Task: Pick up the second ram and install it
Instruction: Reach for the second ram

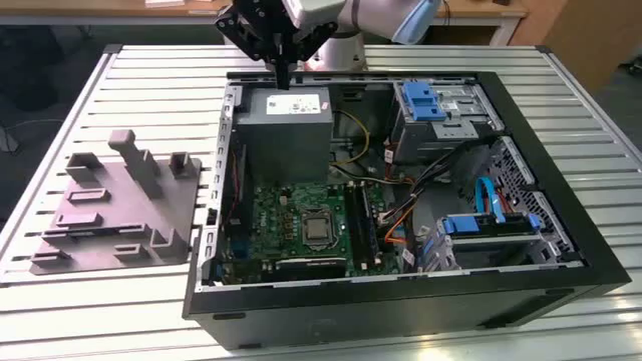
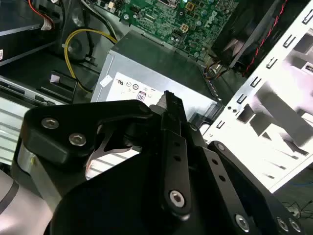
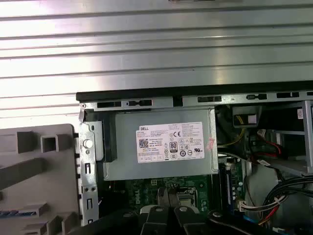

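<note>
My gripper (image 1: 284,77) hangs over the far end of the open computer case, just above the grey power-supply box (image 1: 286,128). Its fingers meet in one narrow tip, shut with nothing between them. In both wrist views the shut gripper (image 2: 168,100) (image 3: 171,214) points at the labelled power-supply box (image 3: 164,144) (image 2: 146,73). A long dark strip that looks like the second ram (image 1: 89,232) lies in a slot of the grey fixture plate (image 1: 110,210), far from the gripper on the exterior view's left. Bluish bits (image 3: 9,214) show in the fixture plate (image 3: 34,186).
The green motherboard (image 1: 301,226) lies in the case with a dark strip (image 1: 367,226) standing in the slots beside the CPU socket. Blue drive brackets (image 1: 422,101) and loose cables (image 1: 401,195) crowd the case on the exterior view's right. The black case wall (image 1: 401,308) rises in front.
</note>
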Robot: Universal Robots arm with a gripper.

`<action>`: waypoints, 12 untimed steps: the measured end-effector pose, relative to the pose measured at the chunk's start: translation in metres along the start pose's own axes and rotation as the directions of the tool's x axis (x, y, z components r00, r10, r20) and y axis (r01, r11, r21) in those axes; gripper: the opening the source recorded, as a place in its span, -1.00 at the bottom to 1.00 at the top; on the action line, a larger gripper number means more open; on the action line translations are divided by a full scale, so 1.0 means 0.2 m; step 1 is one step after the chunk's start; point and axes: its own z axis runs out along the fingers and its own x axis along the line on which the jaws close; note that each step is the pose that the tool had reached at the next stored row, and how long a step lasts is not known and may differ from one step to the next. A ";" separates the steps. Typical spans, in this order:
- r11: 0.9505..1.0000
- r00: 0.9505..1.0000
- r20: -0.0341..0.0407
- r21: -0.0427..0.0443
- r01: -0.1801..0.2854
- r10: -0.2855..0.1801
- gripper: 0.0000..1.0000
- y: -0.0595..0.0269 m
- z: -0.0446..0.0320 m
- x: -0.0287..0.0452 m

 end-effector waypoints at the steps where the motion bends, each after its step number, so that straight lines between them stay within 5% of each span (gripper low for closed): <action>1: 1.000 1.000 0.000 0.000 0.000 0.000 -0.79 0.000 0.000 0.000; 6: 1.000 1.000 0.000 0.000 0.000 0.000 -0.79 0.000 0.000 0.004; 12: 1.000 1.000 0.002 0.000 0.000 0.000 -0.79 -0.011 -0.004 0.122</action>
